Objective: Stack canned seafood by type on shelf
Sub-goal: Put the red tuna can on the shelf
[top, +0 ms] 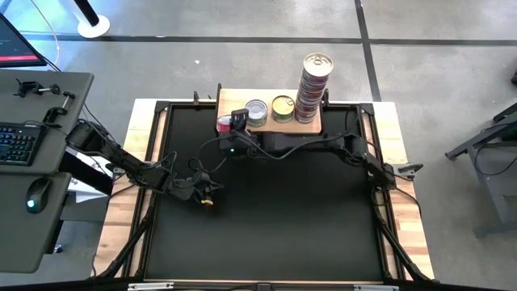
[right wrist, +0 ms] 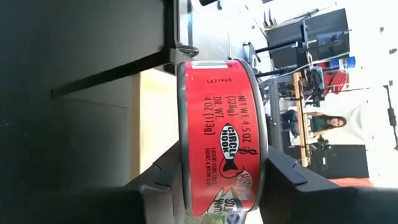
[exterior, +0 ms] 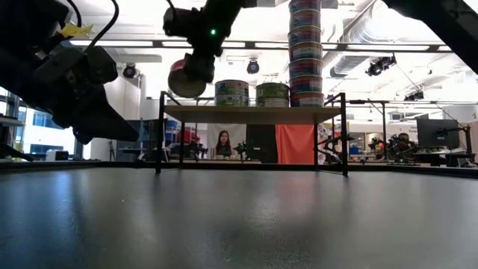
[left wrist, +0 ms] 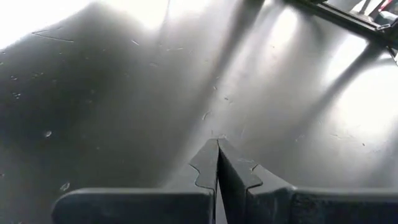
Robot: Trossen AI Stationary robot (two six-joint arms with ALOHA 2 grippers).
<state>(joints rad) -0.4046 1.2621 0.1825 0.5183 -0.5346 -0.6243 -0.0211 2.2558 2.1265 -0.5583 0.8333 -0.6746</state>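
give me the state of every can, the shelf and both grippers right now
red can: held in right gripper, nearly upright, above shelf's left end
right gripper: shut on red can
left gripper: shut, empty, low over the table
silver can: upright on shelf
gold can: upright on shelf, beside silver can
tall stack: standing on shelf's right end
shelf: upright, holding cans

The right gripper (right wrist: pixel 222 180) clamped a red-labelled tin (right wrist: pixel 222 134) between its 2 dark fingers (right wrist: pixel 163 177). Just beyond the tin lay the shelf (right wrist: pixel 155 118) with its pale top; a person (right wrist: pixel 320 122) stood far behind the tin.
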